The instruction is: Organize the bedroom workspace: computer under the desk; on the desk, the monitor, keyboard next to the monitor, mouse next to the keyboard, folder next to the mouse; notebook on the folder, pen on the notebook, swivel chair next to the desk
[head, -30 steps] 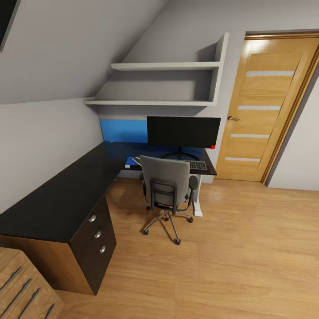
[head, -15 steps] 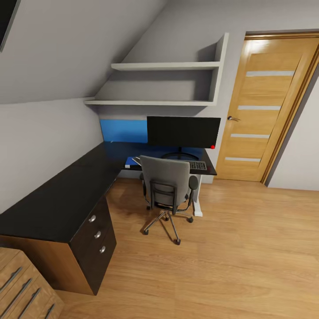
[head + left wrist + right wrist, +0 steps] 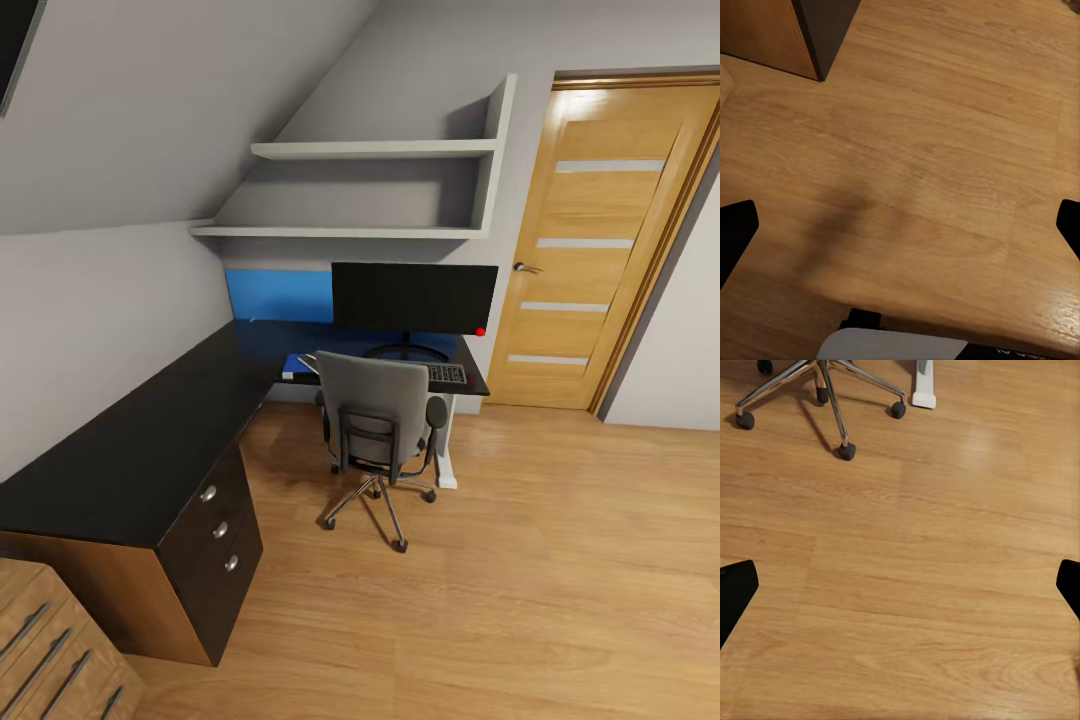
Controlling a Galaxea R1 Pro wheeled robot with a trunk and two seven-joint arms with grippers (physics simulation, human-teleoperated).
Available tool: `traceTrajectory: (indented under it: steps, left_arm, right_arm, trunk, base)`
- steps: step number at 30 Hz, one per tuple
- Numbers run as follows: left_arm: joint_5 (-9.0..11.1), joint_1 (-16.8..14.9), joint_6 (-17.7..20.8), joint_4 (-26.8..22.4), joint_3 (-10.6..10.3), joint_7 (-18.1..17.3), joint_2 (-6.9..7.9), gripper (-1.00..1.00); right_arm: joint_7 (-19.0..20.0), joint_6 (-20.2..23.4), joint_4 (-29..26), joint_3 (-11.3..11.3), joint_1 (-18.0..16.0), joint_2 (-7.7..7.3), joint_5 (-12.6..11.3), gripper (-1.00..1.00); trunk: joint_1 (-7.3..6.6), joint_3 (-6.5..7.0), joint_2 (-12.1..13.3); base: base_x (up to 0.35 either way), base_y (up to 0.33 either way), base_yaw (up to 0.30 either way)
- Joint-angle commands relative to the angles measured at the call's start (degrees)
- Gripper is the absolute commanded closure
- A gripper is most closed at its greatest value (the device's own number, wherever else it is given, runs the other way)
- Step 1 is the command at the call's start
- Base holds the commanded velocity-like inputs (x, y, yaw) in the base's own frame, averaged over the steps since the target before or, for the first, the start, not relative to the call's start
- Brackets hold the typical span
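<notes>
the grey upholstered swivel chair (image 3: 378,420) stands at the black l-shaped desk (image 3: 140,450), in front of the wide black monitor (image 3: 414,297). the slim keyboard (image 3: 446,374) and blue folder (image 3: 293,366) lie on the desk. the left gripper (image 3: 900,225) and right gripper (image 3: 900,585) are both wide apart, holding nothing, over the wooden floor (image 3: 520,580).

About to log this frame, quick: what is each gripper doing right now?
Left gripper: open, empty, above the wood floor.
Right gripper: open, empty, above the floor near the swivel chair base.
</notes>
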Motion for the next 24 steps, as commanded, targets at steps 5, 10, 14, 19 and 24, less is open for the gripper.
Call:
traceTrajectory:
  steps: [5,10,14,19,24]
  left_arm:
    - [-0.1,-0.03,-0.13,0.02,0.48,-0.3,-0.01,-1.0]
    - [-0.1,-0.03,-0.13,0.02,0.46,-0.3,-0.01,-1.0]
    - [-0.1,-0.03,-0.13,0.02,0.46,-0.3,-0.01,-1.0]
    - [-0.09,-0.03,-0.13,0.02,0.46,-0.3,-0.01,-1.0]
    - [-0.09,-0.03,-0.13,0.02,0.46,-0.3,-0.01,-1.0]
  right_arm:
    - [0.0,-0.22,0.1,0.5,-0.04,0.05,-0.55,-1.0]
    - [-0.02,-0.22,0.1,0.52,-0.05,0.05,-0.55,-1.0]
    - [-0.01,-0.22,0.11,0.51,-0.04,0.03,-0.55,-1.0]
    - [-0.01,-0.22,0.1,0.5,-0.06,0.04,-0.55,-1.0]
    - [0.0,-0.22,0.1,0.5,-0.06,0.02,-0.55,-1.0]
  trunk:
    - [0.0,-0.06,-0.04]
    - [0.0,-0.06,-0.04]
    - [0.0,-0.06,-0.04]
    - [0.0,-0.06,-0.04]
    - [0.0,-0.06,-0.04]
  base:
    - [0.0,0.0,0.0]
    - [0.0,0.0,0.0]
    - [0.0,0.0,0.0]
    - [0.0,0.0,0.0]
    - [0.0,0.0,0.0]
